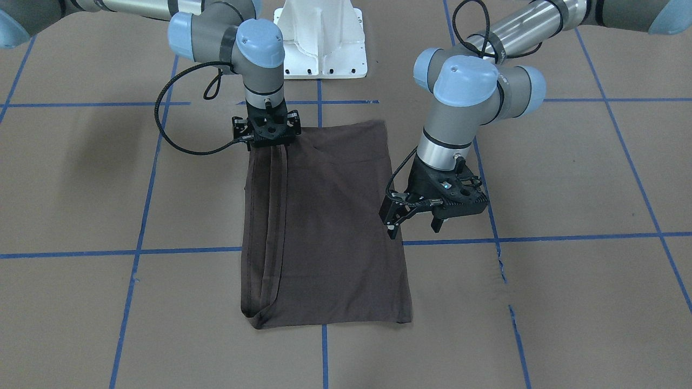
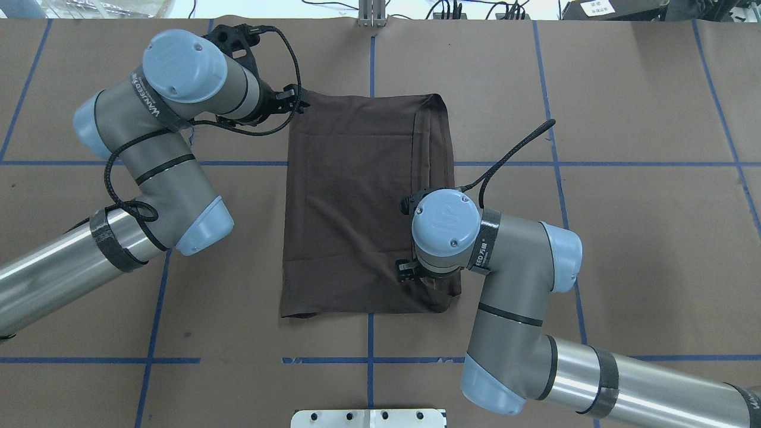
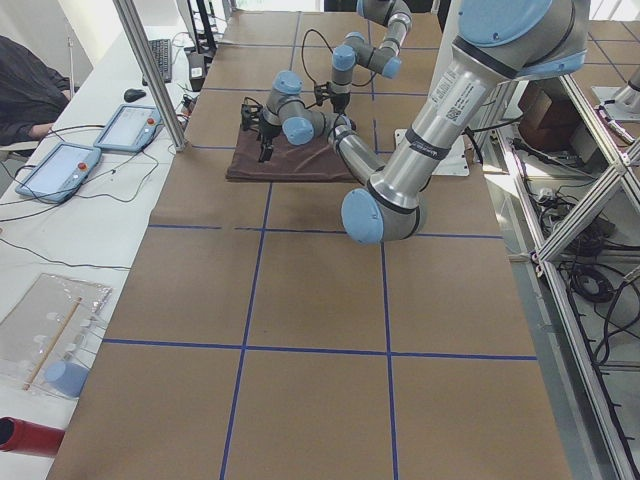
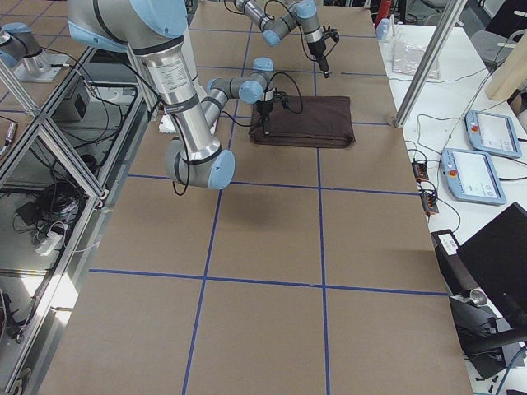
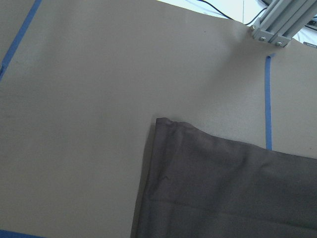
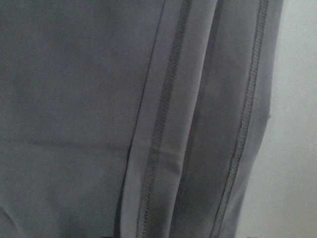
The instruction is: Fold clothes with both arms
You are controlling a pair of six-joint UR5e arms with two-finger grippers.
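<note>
Nearest the white pedestal base [image 1: 321, 43], the right pincer [image 1: 268, 141] points straight down onto the T-shirt [image 1: 335, 227]. It meets the corner closest to the base, on the robot's right. Its fingers are hidden under the wrist in the overhead view and out of frame in its own camera, which sees only cloth and stitched hems up close. So I cannot tell how far it is open, nor whether it has the cloth.

The T-shirt lies flat on the worktop [image 1: 567, 178], folded into a long rectangle that runs straight out from the base. Its short edge toward the base sits just beyond the cross tape line in front of it. Several folded layers with dark hems stack along the robot's-right long edge, while the opposite long edge is a single smooth fold.

Farther from the base, the left pincer [image 1: 413, 229] hangs raised above the worktop off the smooth long edge, toward the shirt's far corner. Its fingers are spread wide and hold nothing — nothing of it touches the cloth.

Brown worktop crossed by blue tape lines [image 1: 540, 237] spreads wide on both long sides. Beyond the far short edge there is a narrower strip, ending at an aluminium post [image 2: 373, 18].
</note>
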